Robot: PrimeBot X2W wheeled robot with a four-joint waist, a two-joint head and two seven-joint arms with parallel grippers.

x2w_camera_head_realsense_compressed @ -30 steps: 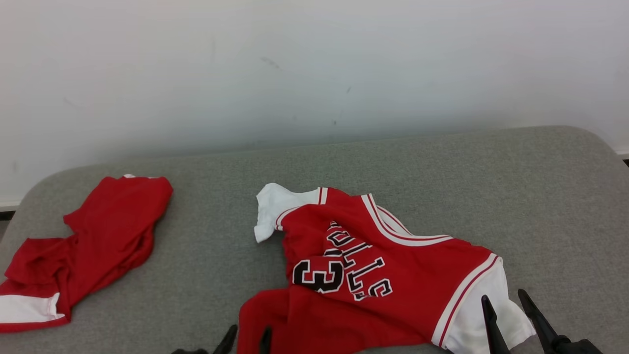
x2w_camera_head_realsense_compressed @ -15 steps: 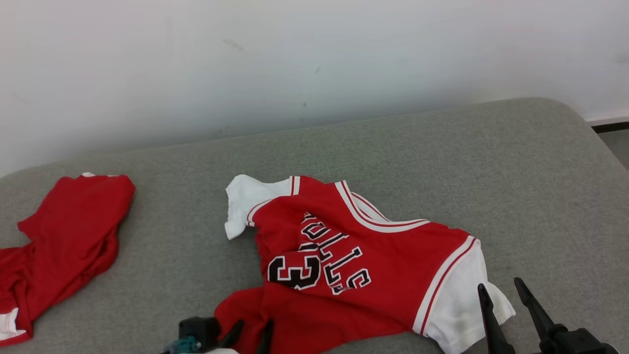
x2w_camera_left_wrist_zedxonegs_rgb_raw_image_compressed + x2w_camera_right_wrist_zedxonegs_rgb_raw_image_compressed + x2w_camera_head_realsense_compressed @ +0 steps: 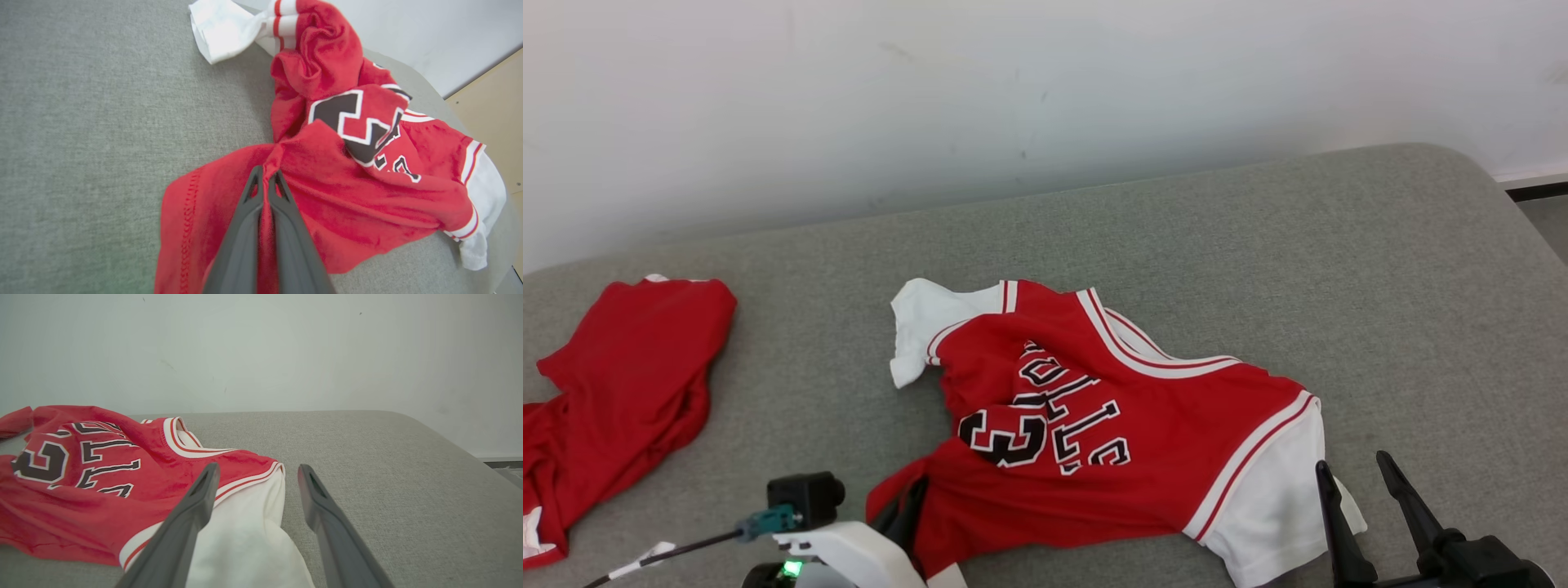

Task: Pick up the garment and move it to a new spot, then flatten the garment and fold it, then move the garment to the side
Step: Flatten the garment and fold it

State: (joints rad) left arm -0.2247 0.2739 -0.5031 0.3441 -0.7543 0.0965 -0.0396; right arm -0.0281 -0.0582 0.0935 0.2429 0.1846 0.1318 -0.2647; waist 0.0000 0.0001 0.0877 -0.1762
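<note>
White wall (image 3: 1045,98) across the back, faintly scuffed. Below it, a grey cloth-covered table (image 3: 1339,269), rounded at the far right corner, carrying everything else

At the middle of the table, reaching toward the near edge, the garment (image 3: 1160,457): a red jersey with white sleeves, striped white-and-red trim and black lettering outlined in white. Lies rumpled, lettering side up, neckline toward the wall, lower part bunched at the near left

Far to the left, well apart from the jersey, a second red cloth (image 3: 629,367), crumpled and cut off by the left edge of the head view

At the lower left of the head view, a pale forearm (image 3: 849,551) with a small black camera block (image 3: 805,498) on it. Ahead of it, the left gripper (image 3: 267,175), fingers pressed together on a fold of the red fabric near the stitched lower edge; in the left wrist view, cloth gathered into a ridge right at the fingertips

At the lower right, the right gripper (image 3: 1352,461), fingers spread wide with nothing between them but air. In the right wrist view, one finger over the near white sleeve (image 3: 245,539), the other over bare table just beside it; contact with cloth or table: cannot tell

Far white sleeve (image 3: 919,318) folded over at the jersey's far left corner, resting on the table

Smallest, a large black "3" (image 3: 1005,437) creased across the folds of the chest
</note>
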